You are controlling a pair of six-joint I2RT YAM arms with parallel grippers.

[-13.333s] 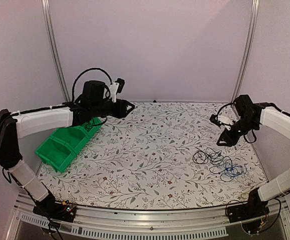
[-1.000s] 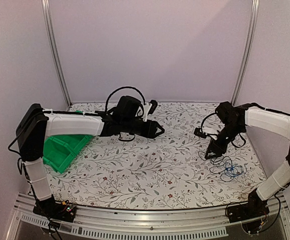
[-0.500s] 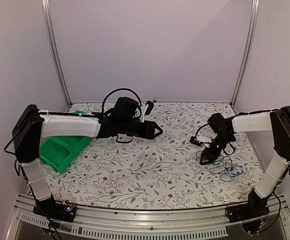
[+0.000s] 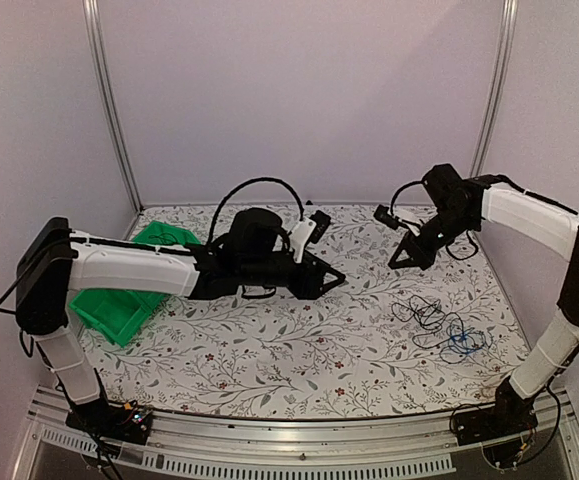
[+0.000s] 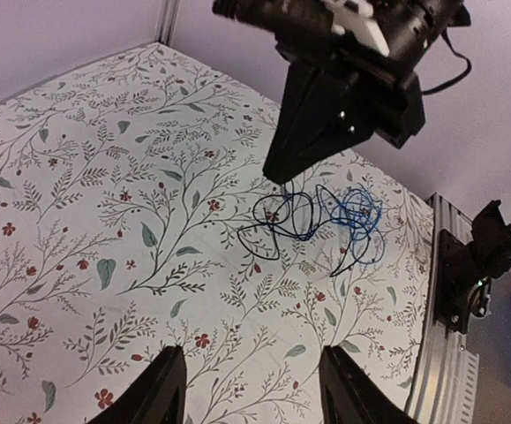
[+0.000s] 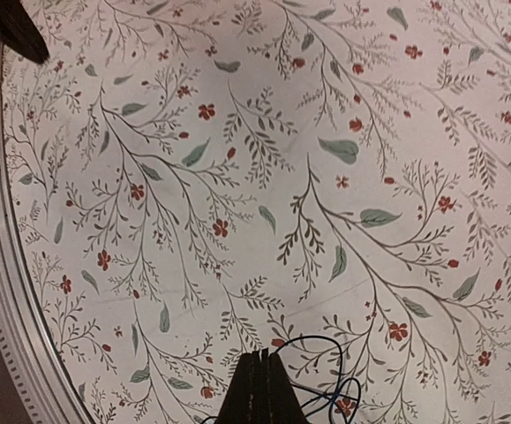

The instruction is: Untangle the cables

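Right claw pinched — green bin, half-hidden

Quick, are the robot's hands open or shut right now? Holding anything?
Left gripper: open, holding nothing.
Right gripper: shut; whether it pinches any of the cables cannot be told.

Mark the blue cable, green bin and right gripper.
blue cable (image 5: 358,212): left wrist view, on its bunched loops.
green bin (image 4: 117,318): top external view, on its near end.
right gripper (image 4: 395,263): top external view, at the tip of the shut jaws.
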